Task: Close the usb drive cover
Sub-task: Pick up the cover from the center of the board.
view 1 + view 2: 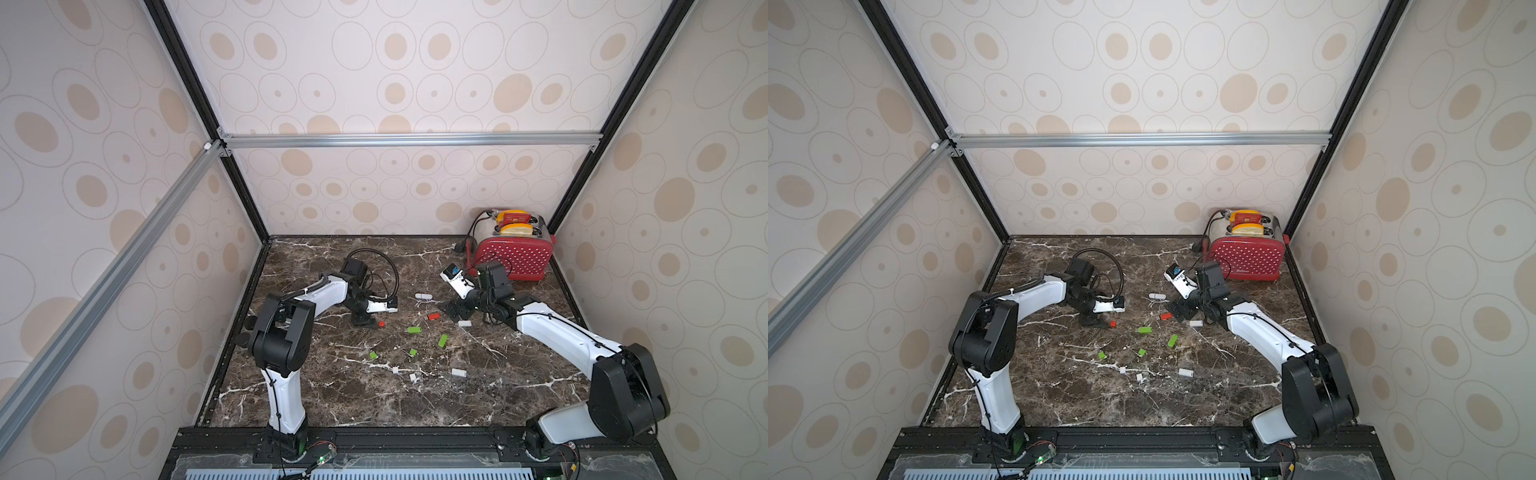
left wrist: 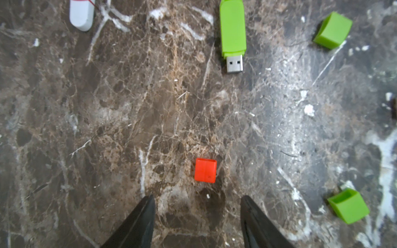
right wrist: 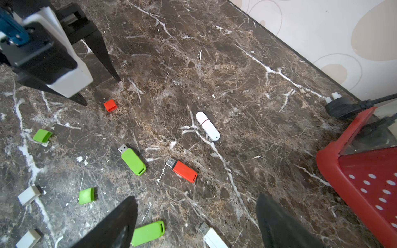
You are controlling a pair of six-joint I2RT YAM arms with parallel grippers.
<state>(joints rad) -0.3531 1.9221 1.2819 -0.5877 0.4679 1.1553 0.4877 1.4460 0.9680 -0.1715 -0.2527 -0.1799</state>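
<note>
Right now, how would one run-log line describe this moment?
left hand: open, empty, red cap just ahead | right hand: open, empty, red drive ahead | red drive: plug bare, cap off

Kitchen-styled robot test cell: aluminium frame [image 1: 411, 139], wallpapered panels [image 1: 395, 83], marble counter [image 1: 374, 399], left arm [image 1: 284, 395] and right arm [image 1: 561, 336] bolted to a rail [image 1: 395, 438], toaster [image 1: 513, 257] just beyond the right tool [image 1: 451, 311].

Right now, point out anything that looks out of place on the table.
Caps are scattered loose from their drives: the red cap lies apart from the red drive, whose plug is bare; a green drive is bare too. Only the rounded white drive looks capped.
</note>
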